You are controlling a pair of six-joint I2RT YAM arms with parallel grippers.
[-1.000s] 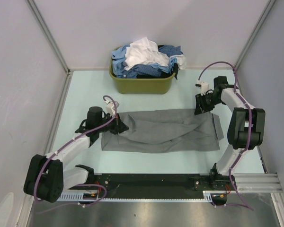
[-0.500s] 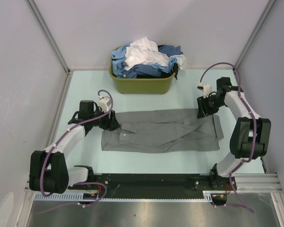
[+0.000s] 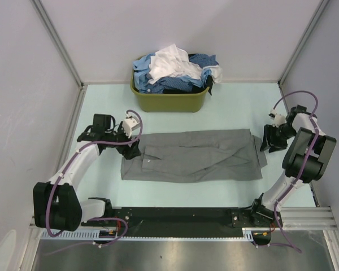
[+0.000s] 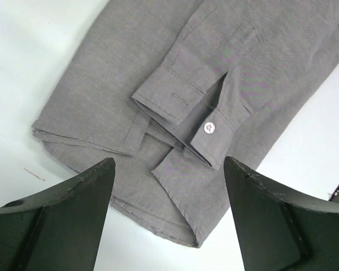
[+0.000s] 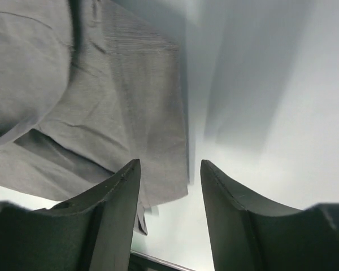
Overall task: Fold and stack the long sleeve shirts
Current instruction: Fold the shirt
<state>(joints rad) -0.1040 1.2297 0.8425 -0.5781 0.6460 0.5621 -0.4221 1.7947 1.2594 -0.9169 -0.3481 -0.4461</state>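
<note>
Top external view showed the grey shirt lying flat as a folded band on the table, with the left gripper and right gripper both released and empty at its 2 ends, apparently ready for another fold.

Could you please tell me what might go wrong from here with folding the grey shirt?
1. The sleeve cuff lies loose on top of the grey shirt at its left end, under the open left gripper. A pinch there might lift only the cuff and undo the fold.
2. At the right end a flap juts past the folded band, beside the open right gripper, so the next fold may come out crooked.
</note>
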